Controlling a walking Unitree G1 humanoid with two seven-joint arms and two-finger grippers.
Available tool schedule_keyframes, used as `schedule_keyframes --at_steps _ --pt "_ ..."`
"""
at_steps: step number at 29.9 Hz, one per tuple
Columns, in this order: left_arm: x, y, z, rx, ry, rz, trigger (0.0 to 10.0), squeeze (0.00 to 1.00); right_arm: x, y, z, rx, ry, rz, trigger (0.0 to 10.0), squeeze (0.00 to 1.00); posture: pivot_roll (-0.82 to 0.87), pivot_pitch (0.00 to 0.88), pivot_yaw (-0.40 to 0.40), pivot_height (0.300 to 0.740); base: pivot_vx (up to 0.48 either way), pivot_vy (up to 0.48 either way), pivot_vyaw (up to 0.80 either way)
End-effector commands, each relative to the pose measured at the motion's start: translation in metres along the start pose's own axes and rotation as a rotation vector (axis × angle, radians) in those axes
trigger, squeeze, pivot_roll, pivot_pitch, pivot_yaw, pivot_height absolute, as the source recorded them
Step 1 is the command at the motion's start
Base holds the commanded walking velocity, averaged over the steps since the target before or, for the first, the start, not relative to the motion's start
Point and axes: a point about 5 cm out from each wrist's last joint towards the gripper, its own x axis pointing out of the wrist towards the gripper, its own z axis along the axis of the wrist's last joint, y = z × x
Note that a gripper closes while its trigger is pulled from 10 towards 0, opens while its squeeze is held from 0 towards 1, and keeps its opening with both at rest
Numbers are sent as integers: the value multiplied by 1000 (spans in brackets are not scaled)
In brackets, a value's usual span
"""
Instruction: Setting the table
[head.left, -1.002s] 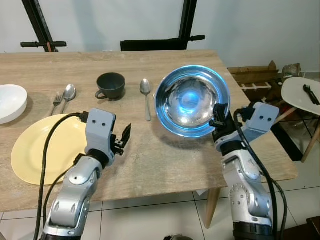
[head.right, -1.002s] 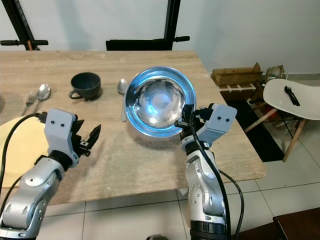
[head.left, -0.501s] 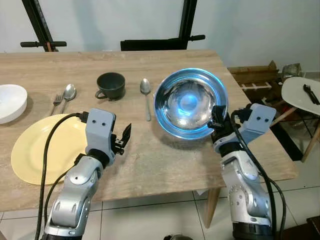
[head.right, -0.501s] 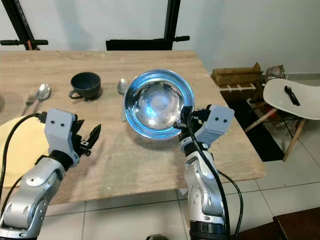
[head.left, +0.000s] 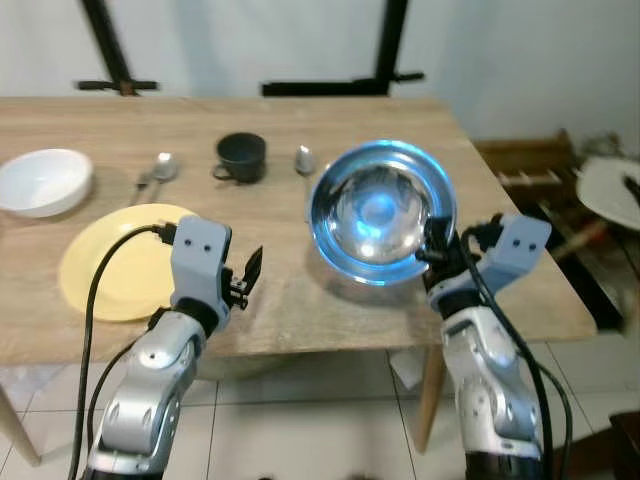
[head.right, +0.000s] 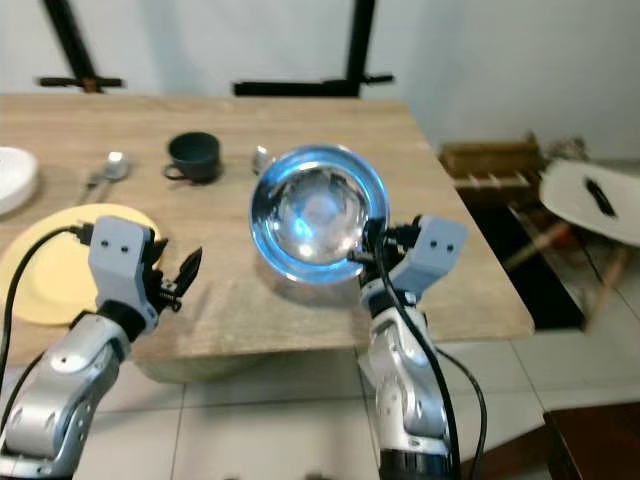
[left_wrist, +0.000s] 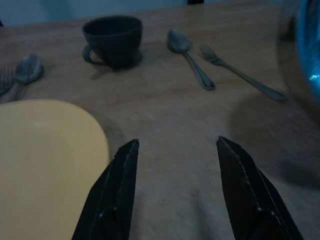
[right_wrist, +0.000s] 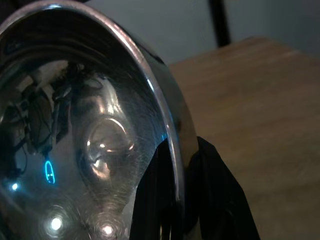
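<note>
1. Right gripper (head.left: 436, 243) clamped on the rim of the steel bowl (head.left: 381, 210), one finger inside, one outside, bowl tipped up and off the table (head.left: 300, 300).
2. Left gripper (left_wrist: 172, 192) just hovering near the yellow plate (head.left: 120, 262), fingers spread apart, nothing in them.
3. Compared with a second ago: whole view pulled back, more floor showing, white bowl (head.left: 45, 182) fully in sight now. Looks like stepping back from the table, not things moving.
4. Bowl a touch lower against the tabletop than before, same grip.
5. Probably means carrying the bowl to a new spot, placement not done yet.
6. Cup (head.left: 241, 156) and spoon (head.left: 304, 158) sitting beyond the bowl.
</note>
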Motion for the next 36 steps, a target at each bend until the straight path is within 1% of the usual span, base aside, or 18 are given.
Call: schedule_keyframes --at_steps 1,36 --pt "0 -2 -2 -2 14 -8 10000 0 -2 -1 1 7 -18 -13 10000 0 -85 7 20 740 -382 0 0" --pt "2 -4 -1 -3 16 -12 10000 0 -2 -2 0 0 -18 -19 10000 0 -90 8 24 740 -379 0 0"
